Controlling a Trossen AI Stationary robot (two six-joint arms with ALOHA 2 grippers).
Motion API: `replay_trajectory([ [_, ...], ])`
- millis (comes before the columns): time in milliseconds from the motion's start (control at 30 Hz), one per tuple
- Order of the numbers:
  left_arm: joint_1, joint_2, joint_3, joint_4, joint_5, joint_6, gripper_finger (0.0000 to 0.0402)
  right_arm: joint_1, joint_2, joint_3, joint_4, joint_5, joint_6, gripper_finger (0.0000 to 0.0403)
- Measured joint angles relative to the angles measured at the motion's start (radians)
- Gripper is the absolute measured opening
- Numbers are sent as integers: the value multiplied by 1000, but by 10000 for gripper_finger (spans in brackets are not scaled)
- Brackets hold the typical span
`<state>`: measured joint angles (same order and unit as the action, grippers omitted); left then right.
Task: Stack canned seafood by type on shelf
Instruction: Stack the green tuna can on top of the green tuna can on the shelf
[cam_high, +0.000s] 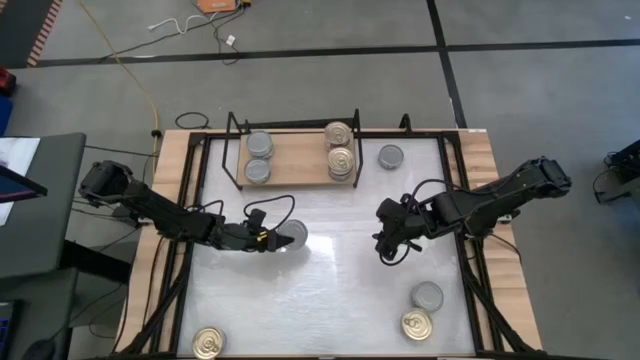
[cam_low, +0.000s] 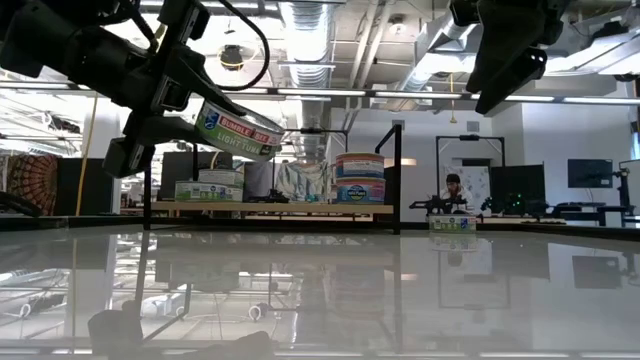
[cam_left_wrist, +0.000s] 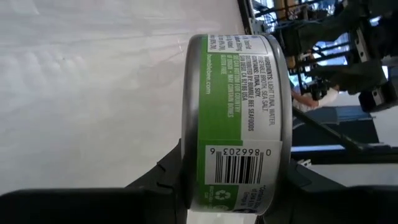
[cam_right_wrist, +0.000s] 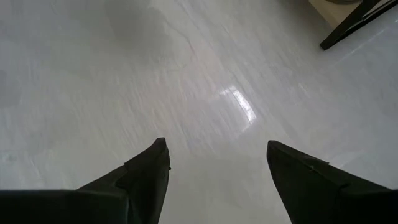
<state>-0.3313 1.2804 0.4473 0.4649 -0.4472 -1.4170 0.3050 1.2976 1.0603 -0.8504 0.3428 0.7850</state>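
Note:
My left gripper (cam_high: 272, 238) is above the table's middle left, shut on a tuna tin (cam_high: 293, 235) with a grey top and a green label (cam_left_wrist: 236, 121); the low view shows that tin (cam_low: 238, 128) tilted in the air. My right gripper (cam_high: 390, 245) hangs open over bare tabletop right of centre (cam_right_wrist: 217, 155). The shelf (cam_high: 295, 165), a wooden board in a black wire frame, stands at the far edge. On it are a stack of grey tins (cam_high: 259, 158) and a stack of gold-topped tins (cam_high: 341, 148). My left gripper pinches the tin between its two fingers (cam_left_wrist: 168, 177), one on each flat end, with the labelled side wall (cam_left_wrist: 239, 162) facing the wrist camera. The fingers come roughly level from the table's left. The tin is lifted clear of the table and tilted.
A grey tin (cam_high: 390, 156) sits on the table just right of the shelf. Near the right front corner are a grey tin (cam_high: 428, 295) and a gold tin (cam_high: 417, 324); another gold tin (cam_high: 208, 343) lies at the left front. A person shows in the room behind.

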Motion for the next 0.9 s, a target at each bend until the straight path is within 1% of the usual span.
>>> replay_trajectory([
  [167,2,0,0,-82,-4,-114,148,0,0,0,0,0,-8,292],
  [267,2,0,0,-116,-4,-144,144,0,0,0,0,0,-8,292],
  [367,2,0,0,-111,-4,-143,135,0,0,0,0,0,-8,292],
  [533,5,0,0,-110,-4,-141,134,0,0,0,0,0,-8,292],
  [700,5,0,0,-110,-4,-213,134,0,0,0,9,0,-7,292],
  [900,59,0,0,-90,-6,-239,134,0,0,0,38,0,-8,292],
])
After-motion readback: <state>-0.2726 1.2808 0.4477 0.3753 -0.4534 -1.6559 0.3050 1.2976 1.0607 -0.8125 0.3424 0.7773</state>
